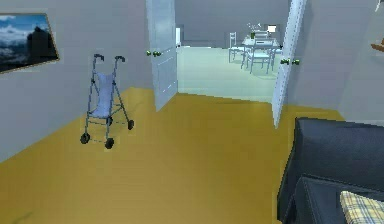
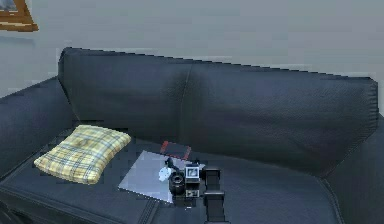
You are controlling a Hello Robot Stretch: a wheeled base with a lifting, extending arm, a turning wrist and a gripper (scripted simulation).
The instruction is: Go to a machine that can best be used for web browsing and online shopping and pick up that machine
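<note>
Gripper [image 2: 176,160] sits at the laptop [image 2: 143,178] on the sofa [image 2: 250,110] — finger state unreadable, hold uncertain — best take one edge squarely, lift level.

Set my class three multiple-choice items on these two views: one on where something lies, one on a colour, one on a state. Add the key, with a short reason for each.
1. Where does the flat grey slab lie?
A. on the seat of the sofa, beside the checked cushion
B. on a shelf
C. on a desk

2. What colour is the sling seat of the walker?
A. red
B. blue
C. green

3. How do the two white doors stand?
A. shut
B. swung open
C. lying flat

Key:
1 A, in the arm side view the slab rests on the dark seat just right of the cushion.
2 B, pale blue fabric hangs within the grey frame.
3 B, the dining table and chairs show through the gap between them.
</note>
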